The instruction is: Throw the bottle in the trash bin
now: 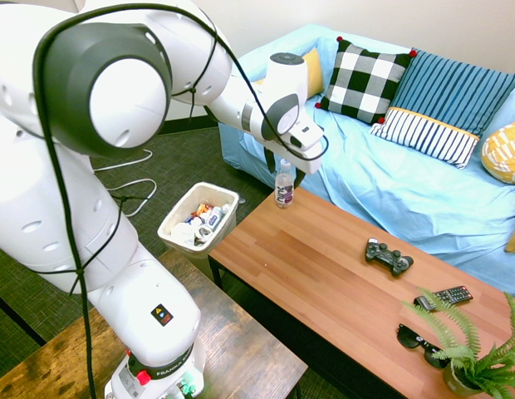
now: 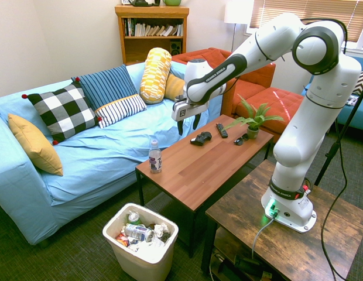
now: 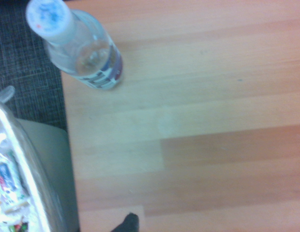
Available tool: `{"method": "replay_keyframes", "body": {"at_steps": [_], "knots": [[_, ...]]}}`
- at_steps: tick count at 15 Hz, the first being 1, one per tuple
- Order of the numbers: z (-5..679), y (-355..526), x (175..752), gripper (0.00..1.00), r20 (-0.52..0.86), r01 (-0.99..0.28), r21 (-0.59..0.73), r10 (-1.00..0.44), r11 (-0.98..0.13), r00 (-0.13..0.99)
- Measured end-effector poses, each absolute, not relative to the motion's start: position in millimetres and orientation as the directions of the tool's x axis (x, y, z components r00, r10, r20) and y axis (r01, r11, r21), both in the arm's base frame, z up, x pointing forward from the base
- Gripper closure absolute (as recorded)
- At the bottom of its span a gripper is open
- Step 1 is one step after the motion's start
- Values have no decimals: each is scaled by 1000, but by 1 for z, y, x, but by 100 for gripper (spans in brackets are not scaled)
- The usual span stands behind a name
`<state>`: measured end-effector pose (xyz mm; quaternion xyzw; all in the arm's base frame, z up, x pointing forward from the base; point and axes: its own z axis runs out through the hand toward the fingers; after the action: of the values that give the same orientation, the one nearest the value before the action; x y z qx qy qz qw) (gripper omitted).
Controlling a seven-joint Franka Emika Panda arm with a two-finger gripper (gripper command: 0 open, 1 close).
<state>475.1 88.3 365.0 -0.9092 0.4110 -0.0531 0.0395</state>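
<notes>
The bottle (image 1: pixel 284 187) stands upright at the corner of the wooden coffee table (image 1: pixel 324 274), clear with a white cap and a dark label band. It also shows in the second exterior view (image 2: pixel 155 157) and from above in the wrist view (image 3: pixel 87 53). My gripper (image 2: pixel 187 124) hangs open and empty above the table, higher than the bottle and a short way from it on the side of the game controller. The trash bin (image 2: pixel 134 263), white and holding several pieces of rubbish, stands on the floor just off the table's bottle end (image 1: pixel 176 220); its wall (image 3: pixel 43 159) shows in the wrist view.
On the table's far half lie a black game controller (image 2: pixel 200 138), a remote (image 2: pixel 221 130), sunglasses (image 2: pixel 240 139) and a potted fern (image 2: pixel 252 123). A blue sofa (image 2: pixel 111 152) with several pillows runs along the table's long side. A darker wooden table (image 2: pixel 275 234) bears the arm.
</notes>
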Motion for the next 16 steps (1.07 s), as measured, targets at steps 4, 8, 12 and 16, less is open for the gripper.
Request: {"method": "replay_keyframes", "body": {"at_steps": [4,8,12,16], "knots": [[360,135,517,0,96,-747,-125,-757,-653,646],[347,174,557,0,125,-760,-127,-771,-637,625],[304,186,589,0,113,-782,-82,-785,-618,609],[271,183,611,0,110,-796,-51,-795,-604,596]]}}
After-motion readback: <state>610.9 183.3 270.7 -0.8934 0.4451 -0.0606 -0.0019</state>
